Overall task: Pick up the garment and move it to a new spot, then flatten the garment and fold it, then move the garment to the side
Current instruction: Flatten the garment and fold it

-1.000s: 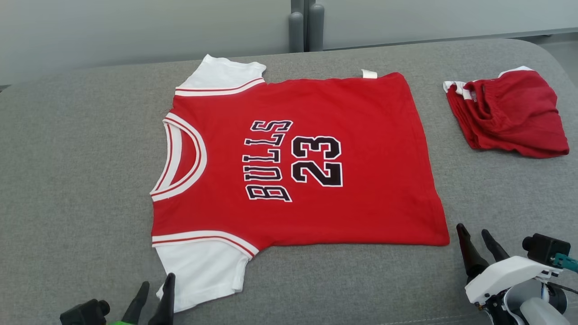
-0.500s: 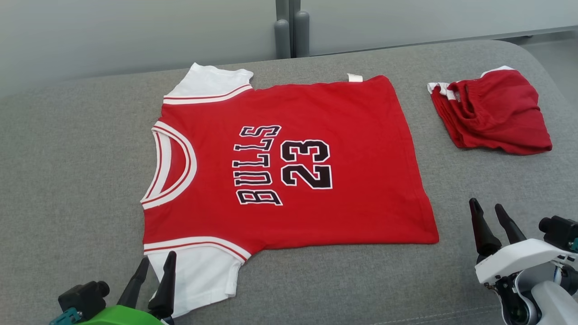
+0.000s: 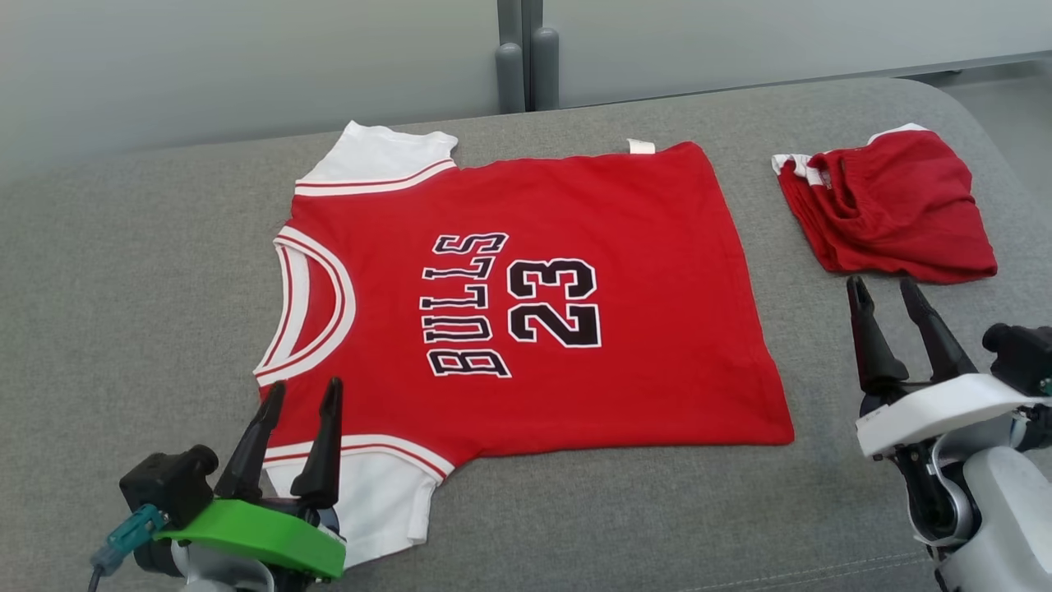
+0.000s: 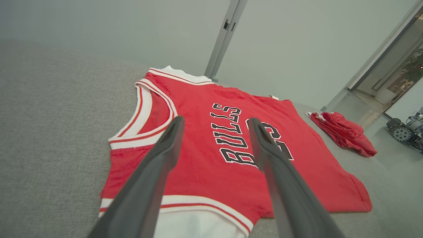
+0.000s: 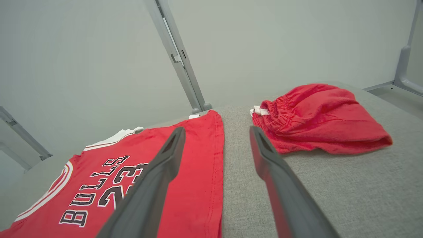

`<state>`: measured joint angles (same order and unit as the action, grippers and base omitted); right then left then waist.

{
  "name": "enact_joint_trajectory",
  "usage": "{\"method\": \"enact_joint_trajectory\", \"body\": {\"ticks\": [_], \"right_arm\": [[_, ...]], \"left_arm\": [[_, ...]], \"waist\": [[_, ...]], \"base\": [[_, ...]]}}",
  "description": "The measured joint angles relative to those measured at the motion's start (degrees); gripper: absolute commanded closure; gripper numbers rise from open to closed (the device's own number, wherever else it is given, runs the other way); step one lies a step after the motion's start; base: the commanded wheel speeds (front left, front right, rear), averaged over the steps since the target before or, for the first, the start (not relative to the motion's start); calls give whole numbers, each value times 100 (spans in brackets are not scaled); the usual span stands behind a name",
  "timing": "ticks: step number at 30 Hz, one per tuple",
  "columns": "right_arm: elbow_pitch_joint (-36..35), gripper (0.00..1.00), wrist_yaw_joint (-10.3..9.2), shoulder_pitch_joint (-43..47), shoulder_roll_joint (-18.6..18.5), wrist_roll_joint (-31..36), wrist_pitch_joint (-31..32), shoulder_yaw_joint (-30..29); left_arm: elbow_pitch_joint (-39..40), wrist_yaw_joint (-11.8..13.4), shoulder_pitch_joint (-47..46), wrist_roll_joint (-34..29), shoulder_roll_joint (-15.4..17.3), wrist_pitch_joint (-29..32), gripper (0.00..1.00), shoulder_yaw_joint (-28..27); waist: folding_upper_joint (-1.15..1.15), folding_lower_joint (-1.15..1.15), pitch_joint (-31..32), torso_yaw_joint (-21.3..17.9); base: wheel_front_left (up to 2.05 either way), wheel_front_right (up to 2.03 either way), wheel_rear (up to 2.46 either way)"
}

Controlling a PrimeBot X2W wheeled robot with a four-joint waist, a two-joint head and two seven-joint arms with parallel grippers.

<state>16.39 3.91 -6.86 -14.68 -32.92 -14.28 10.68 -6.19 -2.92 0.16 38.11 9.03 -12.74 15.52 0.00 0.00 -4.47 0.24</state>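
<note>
Garment [image 3: 526,296]: red "BULLS 23" jersey, flat

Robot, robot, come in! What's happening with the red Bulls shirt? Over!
Shirt flat, unfolded. Left tool open at its near sleeve; right tool open, past its hem. Red shorts beyond right tool, clear of the shirt. Over.
</note>
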Motion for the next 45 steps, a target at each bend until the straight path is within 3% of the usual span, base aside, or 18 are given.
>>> {"method": "enact_joint_trajectory", "body": {"ticks": [6, 11, 21, 45], "right_arm": [[-486, 0, -56, -157, 83, 523, -8, 166], [-659, 0, -223, -246, 250, 850, -15, 269], [-668, 0, -452, -163, 350, 1196, -16, 376], [-498, 0, -561, 159, 569, 1282, -15, 472]], "left_arm": [[135, 101, -139, -407, -83, -69, 0, 151], [133, 238, -147, -635, -93, -100, 0, 167], [51, 550, -203, -855, -162, -148, 0, 110], [-20, 725, 114, -996, -232, -151, 0, -231]], "waist": [[0, 0, 91, -72], [0, 0, 169, -121], [0, 0, 320, -81], [0, 0, 521, -41]], "base": [[0, 0, 0], [0, 0, 0], [0, 0, 0], [0, 0, 0]]}}
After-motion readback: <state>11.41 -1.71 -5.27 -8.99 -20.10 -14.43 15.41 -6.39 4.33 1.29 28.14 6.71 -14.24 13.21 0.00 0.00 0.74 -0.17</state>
